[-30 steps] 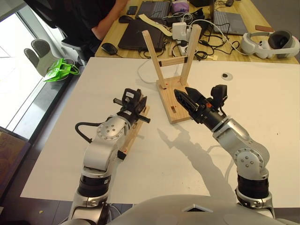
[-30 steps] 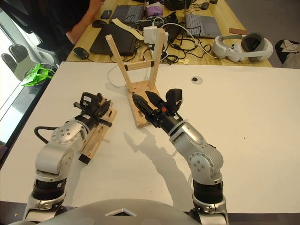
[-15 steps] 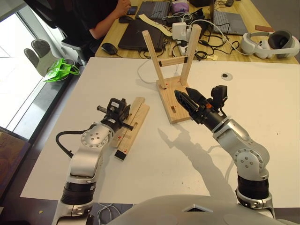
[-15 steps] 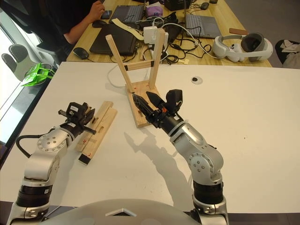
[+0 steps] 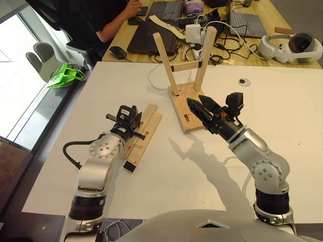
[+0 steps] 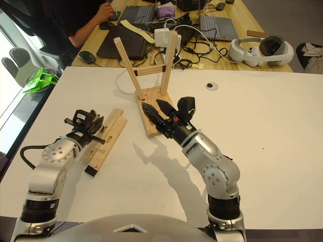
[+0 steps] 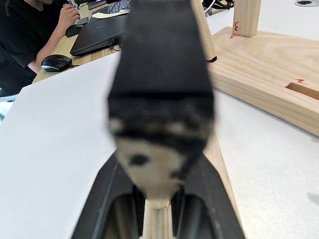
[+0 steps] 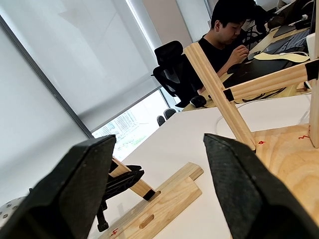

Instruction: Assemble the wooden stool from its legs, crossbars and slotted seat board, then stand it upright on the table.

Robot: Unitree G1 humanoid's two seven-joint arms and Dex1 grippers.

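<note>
The slotted seat board (image 5: pixel 182 112) lies flat mid-table. Two legs (image 5: pixel 164 60) stand up from its far end, joined by a black-tipped crossbar (image 5: pixel 185 65). My right gripper (image 5: pixel 201 108) hovers open well above the table, jaws wide apart in the right wrist view. Two more legs (image 5: pixel 144 135) lie flat side by side to the left. My left gripper (image 5: pixel 129 120) is at their left side, shut on a second crossbar (image 8: pixel 132 180) whose black tip meets the nearer leg (image 8: pixel 164 204). In the left wrist view the fingers (image 7: pixel 159 89) clamp pale wood.
A cluttered desk behind the table holds laptops (image 5: pixel 151 38), cables, a mouse (image 5: pixel 117 51) and a headset (image 5: pixel 295 45); a person sits there. A white cable (image 5: pixel 151 78) and a round grommet (image 5: pixel 245 81) lie on the white table (image 5: pixel 282 126). Its left edge drops to the floor.
My left arm has swung out to the left, uncovering the lying legs; its gripper went from above them to their left side. The right gripper has hardly moved.
</note>
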